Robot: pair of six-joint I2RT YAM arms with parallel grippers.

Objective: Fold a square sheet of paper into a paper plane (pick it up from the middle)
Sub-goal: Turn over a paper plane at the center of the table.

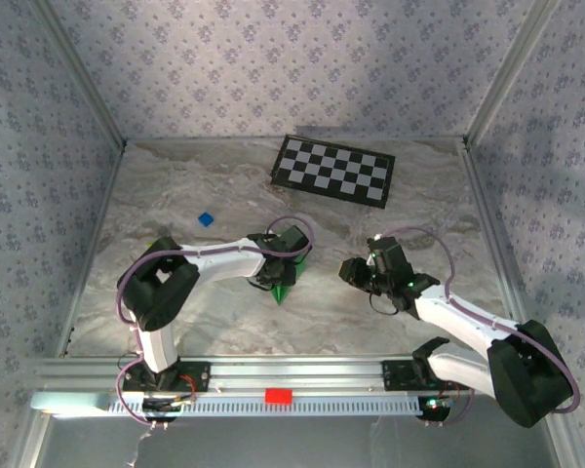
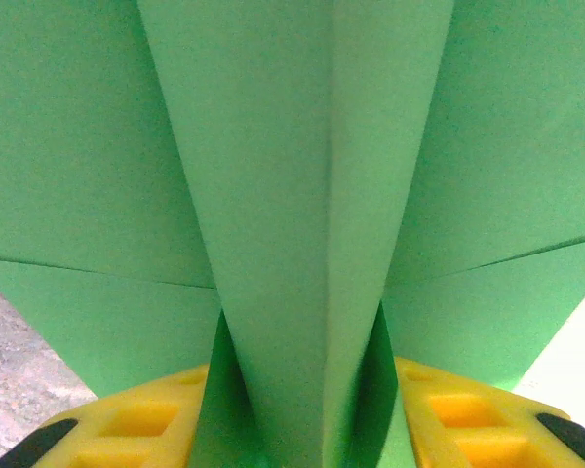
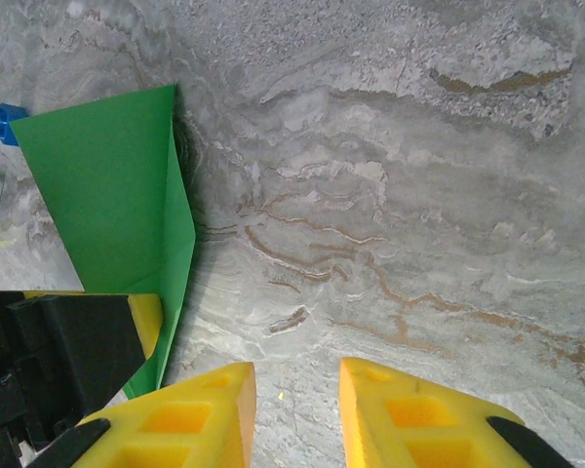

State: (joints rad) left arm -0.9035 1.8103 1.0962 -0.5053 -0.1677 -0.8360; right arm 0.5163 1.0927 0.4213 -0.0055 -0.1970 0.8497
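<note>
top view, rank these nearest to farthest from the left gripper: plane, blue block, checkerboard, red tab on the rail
1. plane: held by the left gripper, mid-table.
2. blue block, off to the left, and checkerboard, toward the back wall: too close to call.
3. red tab: on the near rail, farthest.

No writing, number, brand or sign can be read: the black-and-white checkerboard sheet (image 1: 333, 169) bears only plain squares, and the folded bright green paper (image 2: 292, 195) is unprinted.
</note>
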